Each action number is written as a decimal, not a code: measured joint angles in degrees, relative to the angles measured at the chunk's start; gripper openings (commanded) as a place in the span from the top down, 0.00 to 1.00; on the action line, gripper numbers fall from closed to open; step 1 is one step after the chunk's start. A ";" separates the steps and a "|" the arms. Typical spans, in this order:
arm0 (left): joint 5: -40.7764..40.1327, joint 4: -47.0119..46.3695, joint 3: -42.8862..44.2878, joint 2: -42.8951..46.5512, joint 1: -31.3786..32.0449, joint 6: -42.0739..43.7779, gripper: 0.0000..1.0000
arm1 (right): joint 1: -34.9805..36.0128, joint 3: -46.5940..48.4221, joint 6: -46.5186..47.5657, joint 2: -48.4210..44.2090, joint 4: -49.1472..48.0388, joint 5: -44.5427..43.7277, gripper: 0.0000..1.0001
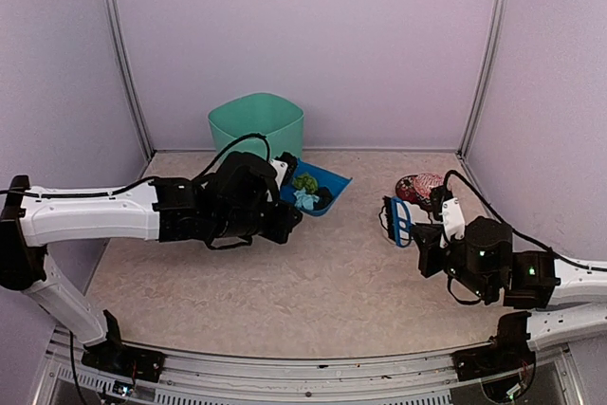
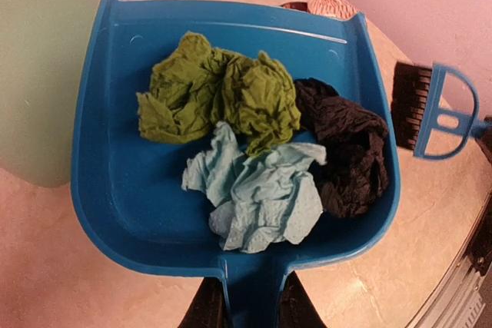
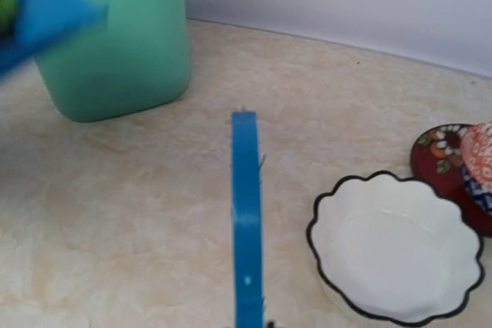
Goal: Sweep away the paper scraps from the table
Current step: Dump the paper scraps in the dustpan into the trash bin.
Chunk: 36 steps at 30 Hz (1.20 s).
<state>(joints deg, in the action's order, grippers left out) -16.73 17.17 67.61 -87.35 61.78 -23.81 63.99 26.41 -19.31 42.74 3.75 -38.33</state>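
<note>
Three paper scraps lie in the blue dustpan (image 2: 115, 190): a green one (image 2: 219, 94), a light blue one (image 2: 257, 190) and a black one (image 2: 346, 155). My left gripper (image 2: 252, 309) is shut on the dustpan's handle, one dark finger on each side of it. From above, the dustpan (image 1: 334, 177) is just in front of the green bin (image 1: 257, 125). My right gripper (image 1: 424, 234) is shut on the blue brush (image 1: 399, 220), which stands on edge to the right of the pan. In the right wrist view the brush (image 3: 247, 220) runs up the middle. The table (image 1: 313, 282) is beige and marbled.
A white scalloped bowl (image 3: 396, 247) sits just right of the brush, with a red patterned dish (image 3: 438, 155) behind it. The green bin (image 3: 115, 36) stands at the back, near the purple rear wall. Metal posts mark the back corners.
</note>
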 measured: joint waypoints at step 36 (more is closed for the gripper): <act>60.22 -14.71 22.60 -13.44 -38.66 -26.80 1.00 | -3.17 0.24 -12.94 12.09 -7.04 14.29 1.00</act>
<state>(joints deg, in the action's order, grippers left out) 43.48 2.46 90.21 -100.79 23.11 -50.61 60.82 26.65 -32.25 54.83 -3.29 -24.03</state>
